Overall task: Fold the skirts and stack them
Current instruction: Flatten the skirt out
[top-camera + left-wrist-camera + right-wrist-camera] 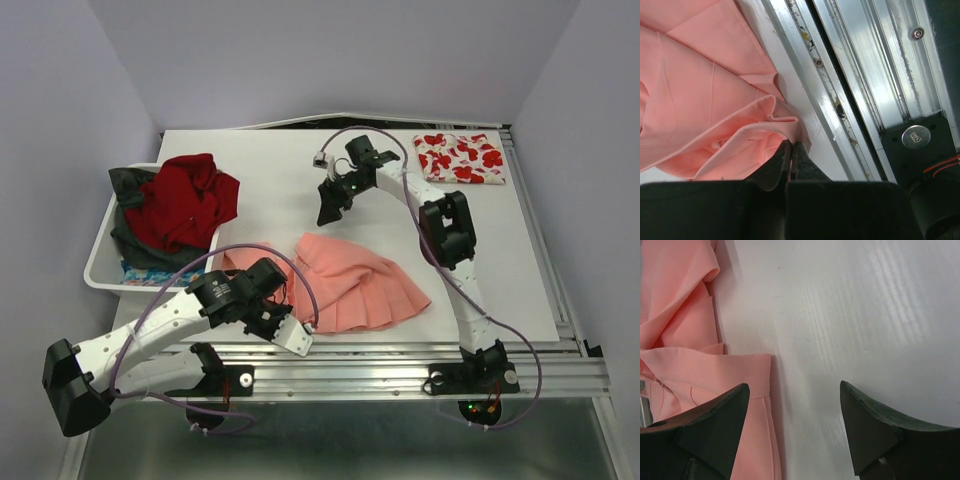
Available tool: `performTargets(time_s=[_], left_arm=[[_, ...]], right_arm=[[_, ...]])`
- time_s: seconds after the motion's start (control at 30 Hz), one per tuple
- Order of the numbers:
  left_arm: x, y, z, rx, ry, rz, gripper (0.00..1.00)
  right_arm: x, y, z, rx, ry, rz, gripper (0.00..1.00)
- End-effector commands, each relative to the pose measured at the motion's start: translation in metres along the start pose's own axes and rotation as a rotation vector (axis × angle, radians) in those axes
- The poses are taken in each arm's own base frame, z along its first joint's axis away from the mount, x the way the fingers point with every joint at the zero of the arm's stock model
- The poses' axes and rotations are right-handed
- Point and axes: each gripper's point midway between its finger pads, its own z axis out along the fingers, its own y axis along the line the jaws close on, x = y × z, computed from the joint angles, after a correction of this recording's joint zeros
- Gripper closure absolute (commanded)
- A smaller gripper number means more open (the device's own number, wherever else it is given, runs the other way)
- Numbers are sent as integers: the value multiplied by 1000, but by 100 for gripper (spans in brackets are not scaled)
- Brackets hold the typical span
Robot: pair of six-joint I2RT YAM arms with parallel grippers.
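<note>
1 skirt looks done: the white floral skirt [460,158] lies folded flat at 1 o'clock on the table [260,170], well apart from everything else. The salmon-pink skirt [365,285] is the job in hand. It is spread in a rumpled fan at 6 o'clock by the near edge, pleats loose, not yet folded.

The left gripper [791,149] is clamped tight on a corner fold of that pink cloth, right at the table's edge, just beside the aluminium rail [875,75]. The right gripper [794,385] hangs over bare table at 12 o'clock from the pink skirt, jaws apart and holding nothing, with 1 finger [715,425] over the skirt's edge.

My read: halfway at best on these 2, with the pink one to fold and then carry onto the floral one. More may wait in the bin [100,270] at 9 o'clock, where a red garment [185,205] is heaped on a dark green one [125,185]. Whether those are skirts I cannot tell.

In the way: the purple cable [300,275] of the left arm loops across the pink cloth. The grip also sits so near the rail that a pull could drag the hem off the table.
</note>
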Motion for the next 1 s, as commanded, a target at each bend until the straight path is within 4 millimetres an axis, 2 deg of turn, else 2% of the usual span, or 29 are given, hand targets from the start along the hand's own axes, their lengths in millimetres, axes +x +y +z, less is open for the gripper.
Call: performTargets(time_s=[0.0,0.2,0.3,0.5,0.6,0.7,0.73,0.8,0.9,0.97], left_arm=[[0,3,-2,-29,1,-1,100],[-5,8,-3,-49,-15,-19,100],[-4,11,-5,-61,-8,-23,100],[-1,9,-3,-72,-6,-34,100],[-1,10,-3,-80,-5,-39,100],[1,12,-3,-88,2,-40,100],[1,13,-3,-94,6,-41,100],[3,14,-2,-100,10,-46,100],[1,19,-4,-129,2,-68,100],[1,26,-7,-159,-4,-91,100]], right_arm=[[24,25,23,-96,79,42,22],[30,47,30,-155,102,41,20],[37,61,35,-195,132,33,23],[36,73,25,-204,139,28,27],[30,86,15,-226,128,13,37],[29,97,6,-241,130,6,55],[30,98,4,-239,132,-7,65],[27,103,-3,-222,141,-15,74],[20,110,-16,-187,144,-34,99],[13,106,-30,-154,122,-33,99]])
